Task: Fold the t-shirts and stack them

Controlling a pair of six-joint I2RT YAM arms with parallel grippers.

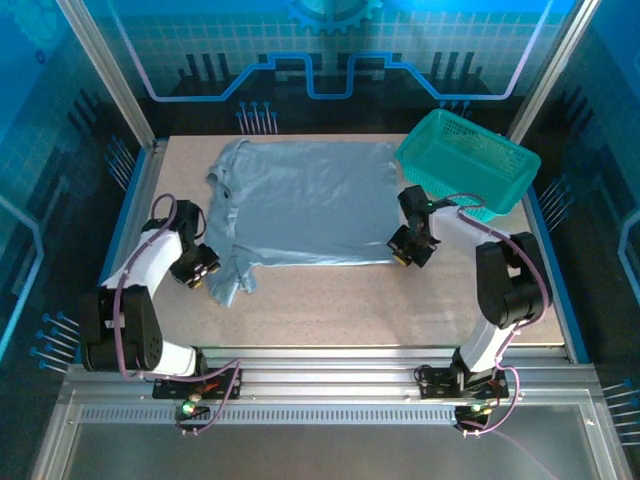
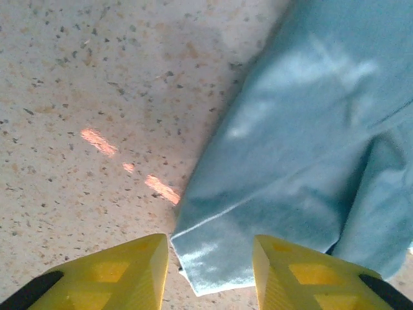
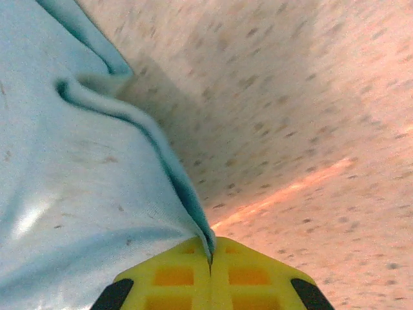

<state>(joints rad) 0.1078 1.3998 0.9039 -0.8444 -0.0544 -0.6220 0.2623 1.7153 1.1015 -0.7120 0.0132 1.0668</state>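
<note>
step: taking hold for a fold | t-shirt point(image 1: 310, 205) spread flat on worktop point(image 1: 330, 305) | right tool point(image 3: 211, 255) clamped on its edge | left tool point(image 1: 205, 272) apart, astride what is probably a sleeve corner point(image 2: 213, 258) | next: left closes, both lift together

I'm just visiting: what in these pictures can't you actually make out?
The t-shirt underside, top view: lies against the table.
The basket contents, top view: too small and blurred.
Cloth pinched by the right fingers, right wrist view: hidden between them.
The left fingers, their bases, left wrist view: cut off by the bottom edge.
</note>
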